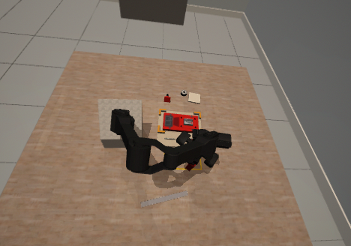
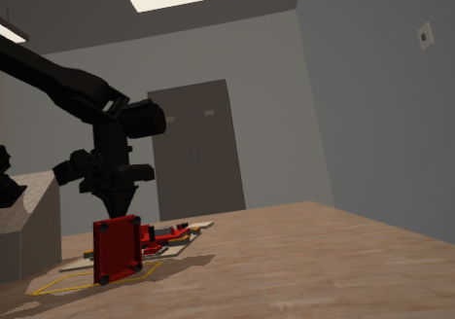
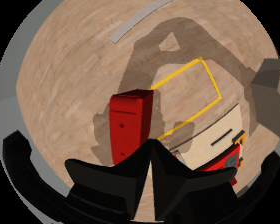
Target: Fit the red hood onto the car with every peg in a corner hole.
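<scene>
We see the arm [image 1: 150, 147] bent low over the tabletop [image 1: 244, 162], its wrist pointing straight down. The pincer [image 2: 116, 212] is fully closed on nothing, its tip just above the hood [image 2: 117, 249], which stands on edge beside the chassis [image 1: 181, 121].

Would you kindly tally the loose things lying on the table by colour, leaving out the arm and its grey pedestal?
Red: 3 – hood standing on edge, car chassis in its jig, small block
Cream: 1 – flat tile
Grey: 1 – toothed strip
Dark with a pale middle: 1 – small ring
Total: 6
</scene>
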Available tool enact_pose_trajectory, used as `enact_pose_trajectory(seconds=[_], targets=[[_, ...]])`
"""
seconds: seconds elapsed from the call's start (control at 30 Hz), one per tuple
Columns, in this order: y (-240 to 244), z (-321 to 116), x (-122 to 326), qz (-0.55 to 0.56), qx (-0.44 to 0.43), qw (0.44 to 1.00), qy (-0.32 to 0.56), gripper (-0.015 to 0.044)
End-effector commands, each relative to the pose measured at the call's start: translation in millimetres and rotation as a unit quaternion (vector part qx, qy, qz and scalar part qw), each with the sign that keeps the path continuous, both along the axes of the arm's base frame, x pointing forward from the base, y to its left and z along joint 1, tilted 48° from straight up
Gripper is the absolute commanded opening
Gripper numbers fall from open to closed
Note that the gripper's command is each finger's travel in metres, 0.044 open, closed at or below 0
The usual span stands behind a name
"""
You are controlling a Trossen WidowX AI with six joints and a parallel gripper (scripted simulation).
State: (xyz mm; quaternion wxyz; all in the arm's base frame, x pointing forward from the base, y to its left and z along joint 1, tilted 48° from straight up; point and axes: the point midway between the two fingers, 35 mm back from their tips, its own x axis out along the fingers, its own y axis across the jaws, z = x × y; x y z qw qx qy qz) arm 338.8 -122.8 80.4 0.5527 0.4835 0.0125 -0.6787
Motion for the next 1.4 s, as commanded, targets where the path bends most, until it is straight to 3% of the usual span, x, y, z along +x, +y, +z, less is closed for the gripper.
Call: enact_pose_trajectory(seconds=[0.0,1.37], targets=[[-2,1,2,0.000,0.000,1.000,0.002,0.0000],[-11,13,19,0.000,0.000,1.000,0.001,0.0000]])
